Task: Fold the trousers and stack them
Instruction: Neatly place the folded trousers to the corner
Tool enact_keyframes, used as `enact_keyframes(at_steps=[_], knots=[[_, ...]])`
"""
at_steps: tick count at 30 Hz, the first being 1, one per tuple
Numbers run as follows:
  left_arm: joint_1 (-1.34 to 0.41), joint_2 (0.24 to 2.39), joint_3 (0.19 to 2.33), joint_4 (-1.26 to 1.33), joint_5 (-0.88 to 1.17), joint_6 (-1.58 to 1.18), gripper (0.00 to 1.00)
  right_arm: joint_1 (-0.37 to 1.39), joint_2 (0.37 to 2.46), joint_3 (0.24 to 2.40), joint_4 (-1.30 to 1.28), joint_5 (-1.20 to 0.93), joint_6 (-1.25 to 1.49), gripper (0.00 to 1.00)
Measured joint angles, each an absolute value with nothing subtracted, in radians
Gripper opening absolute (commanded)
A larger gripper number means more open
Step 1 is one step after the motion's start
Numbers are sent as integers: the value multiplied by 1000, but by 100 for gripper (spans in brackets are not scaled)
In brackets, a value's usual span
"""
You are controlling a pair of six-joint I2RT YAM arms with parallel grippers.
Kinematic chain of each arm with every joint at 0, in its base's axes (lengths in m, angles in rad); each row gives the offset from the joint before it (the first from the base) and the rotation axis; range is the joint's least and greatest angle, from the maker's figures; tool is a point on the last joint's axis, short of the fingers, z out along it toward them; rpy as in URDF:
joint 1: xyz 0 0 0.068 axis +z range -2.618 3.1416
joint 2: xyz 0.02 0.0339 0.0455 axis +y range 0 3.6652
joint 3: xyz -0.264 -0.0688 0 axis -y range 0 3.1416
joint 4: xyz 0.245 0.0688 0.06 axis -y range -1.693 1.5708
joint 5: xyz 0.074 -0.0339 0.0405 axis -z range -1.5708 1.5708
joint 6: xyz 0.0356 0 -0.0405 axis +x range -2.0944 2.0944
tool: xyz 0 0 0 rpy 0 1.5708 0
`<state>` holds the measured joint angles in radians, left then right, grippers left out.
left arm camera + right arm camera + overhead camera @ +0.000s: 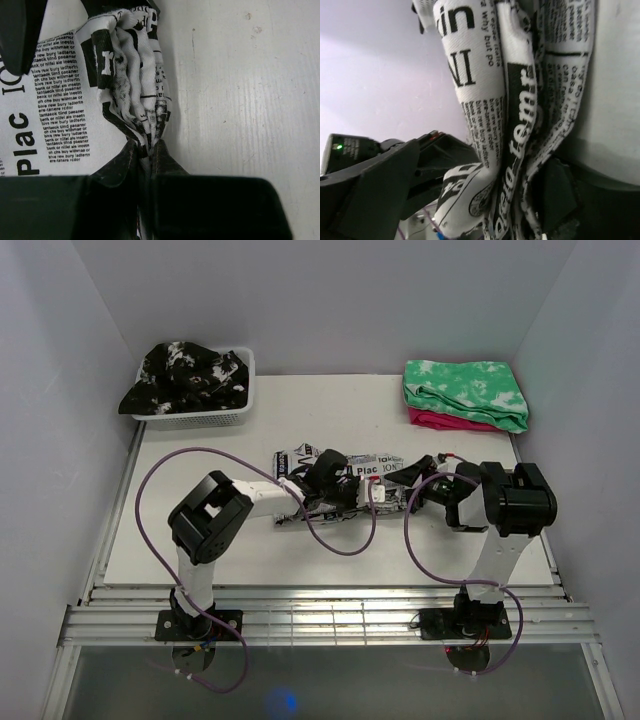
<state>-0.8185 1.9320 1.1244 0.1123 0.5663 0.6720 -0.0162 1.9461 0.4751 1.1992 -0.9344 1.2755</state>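
The trousers (pixel 372 469), white cloth with black newspaper print, lie bunched in the middle of the table between both arms. My left gripper (pixel 330 488) sits near their middle. In the left wrist view it (pixel 149 159) is shut on a gathered, pleated fold of the trousers (pixel 132 75), low over the table. My right gripper (pixel 425 490) is at their right end. In the right wrist view it (pixel 520 200) is open around a thick bunch of the trousers (pixel 520 100), which hangs across the view and hides most of the fingers.
A white basket (pixel 200 421) at the back left holds a black garment with white splotches (pixel 185 375). A folded green-and-white cloth (pixel 465 390) lies on a pink cloth (pixel 445 421) at the back right. Purple cables (pixel 150 480) loop beside both arms.
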Motion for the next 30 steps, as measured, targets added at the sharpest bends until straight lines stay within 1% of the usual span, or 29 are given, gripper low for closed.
enact_keyframes(at_steps=[1,2,3,5,6,7,8,9,10,11,13,14,18,20,21,22,25,30], knots=[[-821,1931,1121,116,561,677,0,-11,1935,492,1137,-917,1245,83],[-822,1930,1119,118,557,681,0,-6,1930,504,1095,-910,1223,77],[-823,1928,1118,120,553,684,0,3,1925,519,1046,-900,1192,73],[-824,1924,1113,129,548,688,0,25,1921,551,954,-879,1131,60],[-824,1921,1108,136,545,689,0,41,1919,567,907,-868,1098,44],[-825,1918,1105,138,542,690,0,55,1915,582,855,-854,1060,36],[-825,1915,1103,138,536,689,0,68,1909,594,807,-840,1029,22],[-825,1913,1103,136,531,688,0,75,1904,600,776,-831,1001,16],[-825,1912,1102,136,528,685,7,79,1897,609,738,-824,978,11],[-825,1909,1100,136,522,682,26,80,1888,619,701,-818,951,8],[-830,1893,1092,144,501,673,41,81,1868,643,628,-817,896,8],[-830,1877,1084,148,487,667,52,81,1854,663,580,-818,870,8],[-831,1726,1010,142,445,624,67,97,1807,815,364,-812,689,8],[-826,1628,982,119,426,601,70,106,1797,918,257,-797,585,8],[-823,1579,974,109,417,587,79,110,1791,979,194,-784,530,8],[-818,1534,970,96,405,578,85,115,1787,1035,147,-769,476,8],[-796,1412,941,76,366,543,95,121,1781,1191,17,-713,331,8],[-757,1301,859,54,283,509,97,121,1799,1424,-149,-606,115,8]])
